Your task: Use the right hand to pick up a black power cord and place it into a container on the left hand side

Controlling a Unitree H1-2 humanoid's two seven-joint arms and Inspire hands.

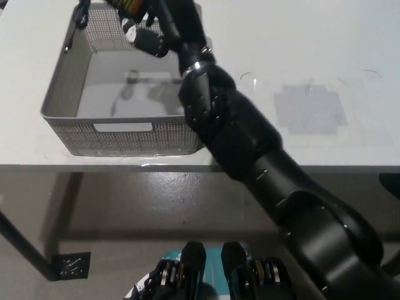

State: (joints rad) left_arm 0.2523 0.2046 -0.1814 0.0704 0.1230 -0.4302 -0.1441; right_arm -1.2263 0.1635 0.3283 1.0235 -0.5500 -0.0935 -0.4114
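One black right arm crosses the frame from bottom right to top left. Right hand (pixel 142 17) hangs above the far end of the grey mesh basket (pixel 65 119), fingers closed on the black power cord (pixel 80 15). Cord dangles from the hand over the basket's far left corner, near the rim; touching or not, cannot tell. Basket sits on the white table (pixel 300 144), left side. Left hand in view at the bottom edge.
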